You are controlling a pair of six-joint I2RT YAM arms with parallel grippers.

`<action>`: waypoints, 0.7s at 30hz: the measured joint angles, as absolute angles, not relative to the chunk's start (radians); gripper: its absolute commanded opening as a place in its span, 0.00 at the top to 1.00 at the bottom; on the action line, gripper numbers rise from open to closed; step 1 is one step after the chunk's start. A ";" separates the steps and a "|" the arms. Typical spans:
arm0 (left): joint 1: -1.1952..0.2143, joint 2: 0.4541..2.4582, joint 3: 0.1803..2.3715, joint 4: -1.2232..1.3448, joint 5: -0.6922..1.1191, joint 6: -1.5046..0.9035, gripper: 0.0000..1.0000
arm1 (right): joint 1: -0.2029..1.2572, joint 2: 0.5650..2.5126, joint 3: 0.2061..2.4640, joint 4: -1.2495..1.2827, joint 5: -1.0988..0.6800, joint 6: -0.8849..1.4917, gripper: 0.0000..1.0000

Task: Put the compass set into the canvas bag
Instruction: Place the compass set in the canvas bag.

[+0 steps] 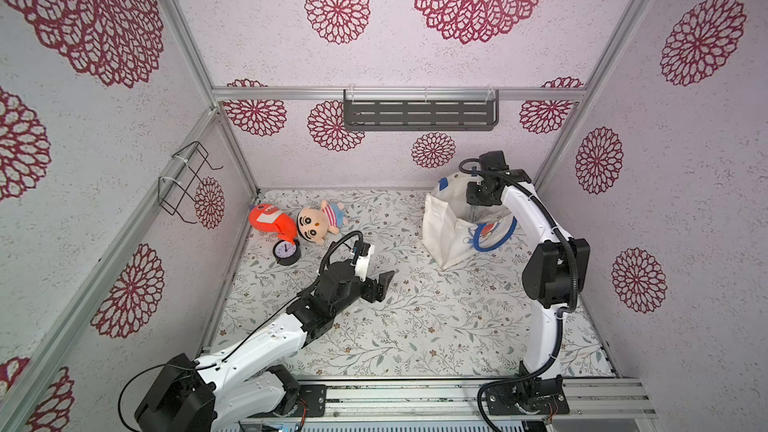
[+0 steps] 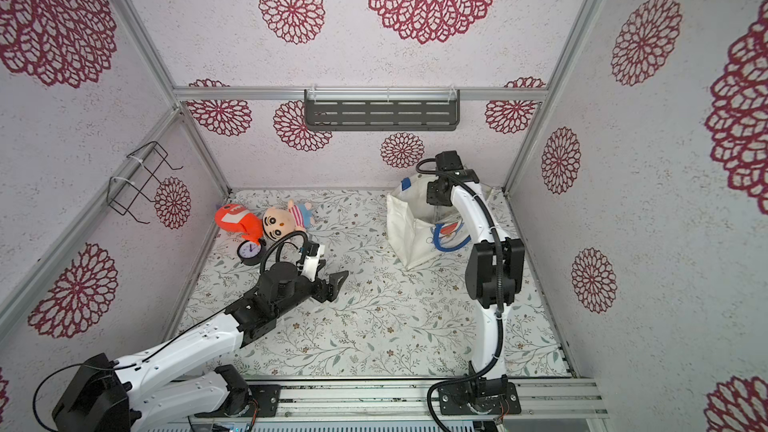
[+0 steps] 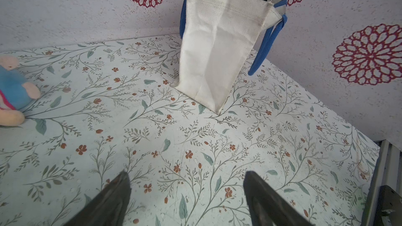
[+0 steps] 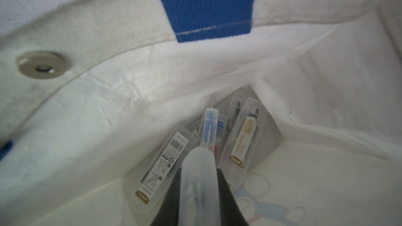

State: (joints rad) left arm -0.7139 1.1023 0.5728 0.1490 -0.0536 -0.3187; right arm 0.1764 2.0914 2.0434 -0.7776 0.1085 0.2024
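The canvas bag (image 1: 440,234) is cream-white with blue handles (image 3: 268,44), the bench (image 1: 415,326) shows grey-green leaves and rust flowers, the walls (image 1: 257,35) crimson medallions on pale lilac.

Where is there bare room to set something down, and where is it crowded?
Bare: the mat between the left gripper and the bag, forward to the rail. Crowded: the rear left corner, with plush toys and clock; the bag's bottom, covered with cases under the right gripper and its held case.

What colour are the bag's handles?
Blue handles, seen best in the left wrist view.
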 measured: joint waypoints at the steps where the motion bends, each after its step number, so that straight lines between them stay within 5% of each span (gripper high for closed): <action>1: -0.714 1.102 0.573 0.147 -0.054 -0.319 0.15 | 0.176 2.091 2.041 -0.772 0.107 0.202 1.00; 6: -0.714 1.102 0.573 0.143 -0.053 -0.326 0.14 | 0.174 2.083 2.005 -0.723 0.102 0.203 1.00; 12: -0.712 1.108 0.573 0.142 -0.054 -0.326 0.14 | 0.172 2.058 1.950 -0.678 0.089 0.200 0.66; 21: -0.710 1.135 0.573 0.136 -0.042 -0.327 0.14 | 0.171 2.078 1.909 -0.706 0.026 0.202 0.64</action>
State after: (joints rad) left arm -0.7105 1.1347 0.5732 0.1360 -0.0418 -0.3267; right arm 0.1707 2.0777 1.9095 -0.7063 0.0257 0.2020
